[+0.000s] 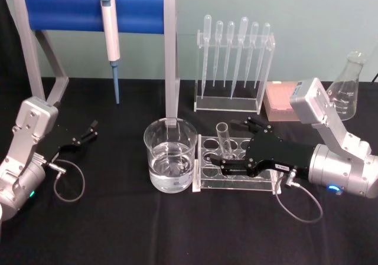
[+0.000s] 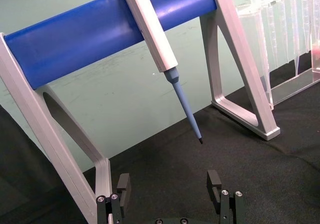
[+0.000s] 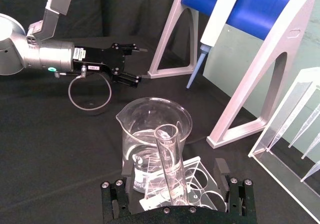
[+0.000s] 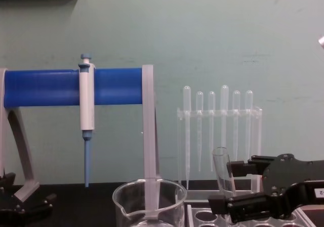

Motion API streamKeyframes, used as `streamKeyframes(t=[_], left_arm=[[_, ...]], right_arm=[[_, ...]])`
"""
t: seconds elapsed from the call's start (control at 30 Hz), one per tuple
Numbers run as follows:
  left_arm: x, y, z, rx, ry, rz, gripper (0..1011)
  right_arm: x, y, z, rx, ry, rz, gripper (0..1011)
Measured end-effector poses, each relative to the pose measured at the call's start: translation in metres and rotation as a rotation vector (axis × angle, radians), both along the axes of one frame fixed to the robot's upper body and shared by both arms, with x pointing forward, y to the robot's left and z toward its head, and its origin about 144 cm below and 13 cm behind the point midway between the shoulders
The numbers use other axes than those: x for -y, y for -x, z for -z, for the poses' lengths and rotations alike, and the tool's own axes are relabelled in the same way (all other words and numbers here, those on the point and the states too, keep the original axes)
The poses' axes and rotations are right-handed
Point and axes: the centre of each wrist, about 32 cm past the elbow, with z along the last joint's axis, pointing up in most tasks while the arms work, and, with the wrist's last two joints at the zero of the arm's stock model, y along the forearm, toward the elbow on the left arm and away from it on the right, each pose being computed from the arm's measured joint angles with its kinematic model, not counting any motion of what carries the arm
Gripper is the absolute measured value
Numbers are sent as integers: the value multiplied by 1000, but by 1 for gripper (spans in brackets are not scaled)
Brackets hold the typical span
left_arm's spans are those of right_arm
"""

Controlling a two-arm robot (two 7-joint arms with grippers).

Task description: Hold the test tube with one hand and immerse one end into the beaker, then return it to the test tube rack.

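Note:
The test tube [image 1: 224,140] stands slightly tilted in a clear rack [image 1: 236,185], just right of the beaker [image 1: 170,156], which holds water. My right gripper [image 1: 234,147] reaches in from the right and is open. One finger sits on each side of the tube, with a gap to the glass on both sides. In the right wrist view the test tube [image 3: 169,169] rises between the fingers [image 3: 220,168], with the beaker [image 3: 155,134] right behind it. From the chest, the test tube [image 4: 223,172] leans beside the right gripper [image 4: 230,186]. My left gripper [image 1: 88,132] rests open at the left.
A white-and-blue pipettor [image 1: 110,32] hangs on a blue-barred stand [image 1: 65,11] at the back left. A clear holder of several pipettes [image 1: 235,64], a pink box [image 1: 280,100] and a conical flask [image 1: 348,88] line the back right. A black cloth covers the table.

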Motion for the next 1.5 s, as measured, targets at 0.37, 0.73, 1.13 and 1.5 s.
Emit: streamKeyframes(t=[0.37,0.73,1.13,1.5], left_arm=[[0,0,0,0,0,0,1000],[0,0,0,0,0,0,1000],[0,0,0,0,0,0,1000],[0,0,0,0,0,0,1000]], right_arm=[[1,1,0,0,1,1,890],[1,1,0,1,1,1,537],[1,1,0,3,0,3,239],[1,1,0,2,0,3,239]])
